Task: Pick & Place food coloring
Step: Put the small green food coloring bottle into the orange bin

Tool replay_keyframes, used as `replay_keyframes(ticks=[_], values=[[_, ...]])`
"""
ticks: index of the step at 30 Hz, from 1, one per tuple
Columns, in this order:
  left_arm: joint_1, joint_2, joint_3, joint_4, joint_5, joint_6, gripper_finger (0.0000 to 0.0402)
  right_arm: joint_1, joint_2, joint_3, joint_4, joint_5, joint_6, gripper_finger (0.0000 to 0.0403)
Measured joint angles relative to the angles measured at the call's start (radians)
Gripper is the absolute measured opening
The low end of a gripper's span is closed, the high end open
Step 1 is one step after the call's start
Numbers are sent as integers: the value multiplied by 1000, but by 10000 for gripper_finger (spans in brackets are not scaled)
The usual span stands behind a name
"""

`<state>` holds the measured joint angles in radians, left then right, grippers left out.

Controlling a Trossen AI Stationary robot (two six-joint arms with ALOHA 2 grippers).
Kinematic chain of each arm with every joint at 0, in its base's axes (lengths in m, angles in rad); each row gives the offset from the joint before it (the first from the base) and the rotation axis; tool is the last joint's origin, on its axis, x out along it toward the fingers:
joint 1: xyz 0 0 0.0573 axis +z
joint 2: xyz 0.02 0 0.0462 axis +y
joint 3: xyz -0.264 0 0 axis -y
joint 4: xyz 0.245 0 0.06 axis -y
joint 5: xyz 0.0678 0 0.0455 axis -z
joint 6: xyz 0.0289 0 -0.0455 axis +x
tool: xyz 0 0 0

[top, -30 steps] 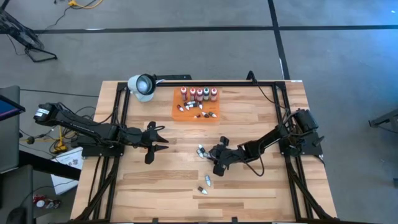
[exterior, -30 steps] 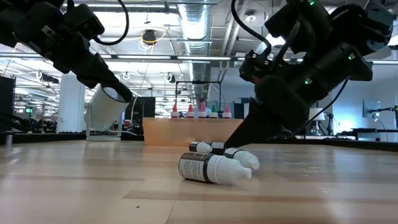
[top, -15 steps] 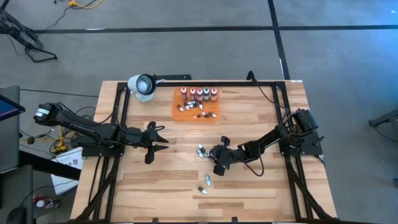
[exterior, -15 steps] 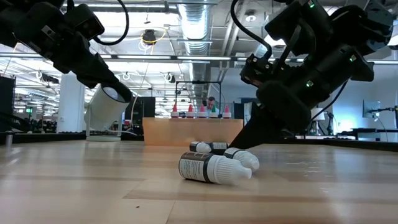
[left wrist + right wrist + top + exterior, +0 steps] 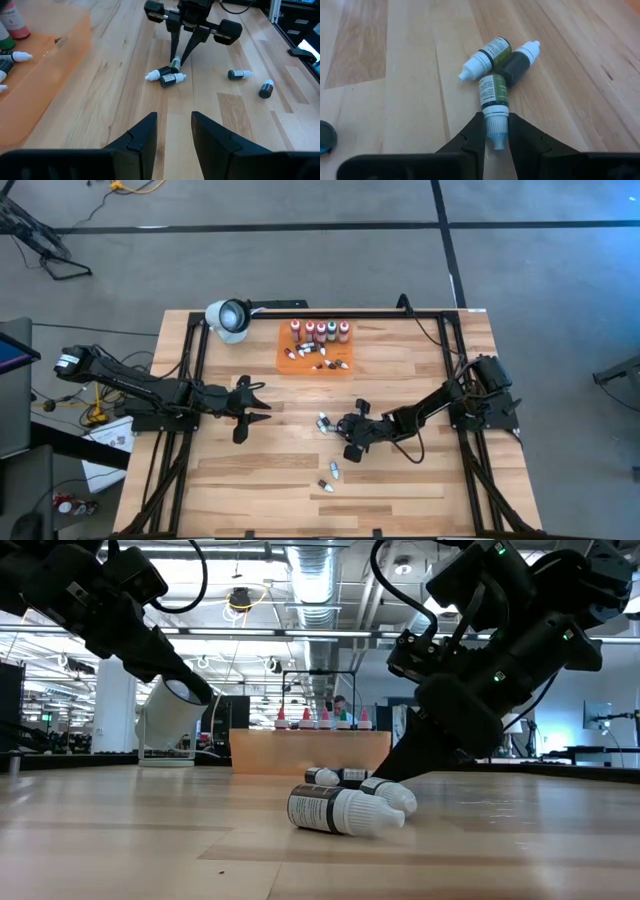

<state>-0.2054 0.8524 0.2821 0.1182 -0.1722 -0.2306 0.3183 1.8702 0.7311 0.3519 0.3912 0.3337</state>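
Note:
Three small food coloring vials lie on their sides in a cluster (image 5: 324, 422) at mid-table. My right gripper (image 5: 496, 142) reaches down to it from the right and is shut on the nearest vial (image 5: 493, 92), green-labelled with a white cap. The other two vials (image 5: 487, 57) (image 5: 517, 60) touch its far end. Two more vials (image 5: 333, 473) (image 5: 327, 486) lie nearer the front edge. Upright bottles and several vials sit on the orange tray (image 5: 283, 360). My left gripper (image 5: 174, 122) hovers open over the left half of the table, with nothing between its fingers. My right gripper pinches the vial's white cap (image 5: 496, 125) between its two fingers, one on each side. The fingers slant down from the table's right side and run along the vial, whose cap end points toward them. The vial lies flat on the table.
A round white lamp head (image 5: 228, 317) stands at the far left corner beside a black bar (image 5: 340, 311) along the far edge. Black rails (image 5: 190, 370) (image 5: 455, 370) run down both sides. Bare wood lies between the cluster and the tray.
My right gripper's fingers have drawn together onto the vial's cap while the arm has stayed in place. The vials have not moved.

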Motion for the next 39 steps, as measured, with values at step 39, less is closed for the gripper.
replay_keyframes(ticks=[39], values=[[0,0,0,6,0,25,113,-343,-230,288,-465,155,-209,61]])
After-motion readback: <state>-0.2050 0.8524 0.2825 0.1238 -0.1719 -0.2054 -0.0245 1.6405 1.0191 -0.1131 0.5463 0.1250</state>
